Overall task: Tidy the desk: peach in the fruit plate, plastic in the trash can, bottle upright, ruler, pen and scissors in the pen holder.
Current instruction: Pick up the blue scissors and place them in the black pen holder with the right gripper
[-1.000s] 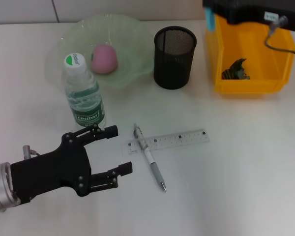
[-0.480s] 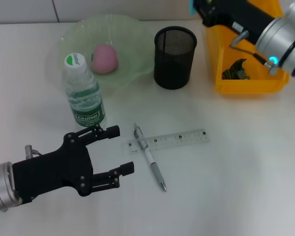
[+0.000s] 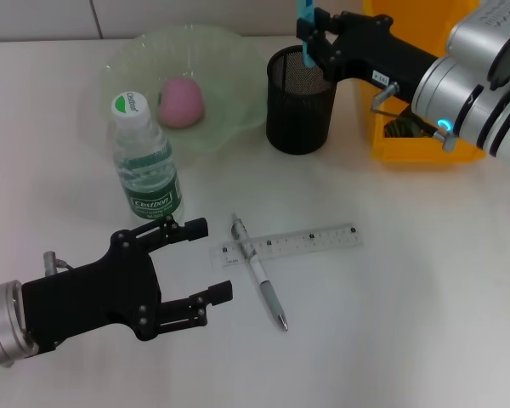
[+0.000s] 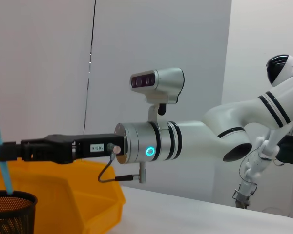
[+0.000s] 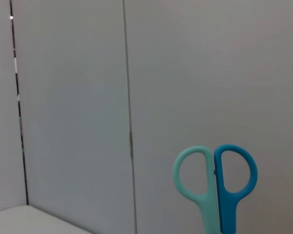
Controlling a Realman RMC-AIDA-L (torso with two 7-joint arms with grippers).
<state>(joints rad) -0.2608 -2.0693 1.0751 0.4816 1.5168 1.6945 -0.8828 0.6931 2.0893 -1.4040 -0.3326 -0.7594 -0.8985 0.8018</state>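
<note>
Blue scissors (image 3: pixel 304 36) stand upright, tip down over pen holder (image 3: pixel 301 99), gripped by right pincer (image 3: pixel 316 38).

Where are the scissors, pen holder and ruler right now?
scissors (image 5: pixel 216 183): right wrist view, where the two loop handles meet.
pen holder (image 3: pixel 299 119): head view, front of the black mesh wall.
ruler (image 3: pixel 314 240): head view, middle of the clear strip, right of the pen.

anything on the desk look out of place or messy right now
Yes: the pen and ruler lie loose on the desk, the pen crossing over the ruler's end, not in the pen holder. Otherwise tidy: peach in the fruit plate, bottle upright, scissors held over the holder by the right gripper.
</note>
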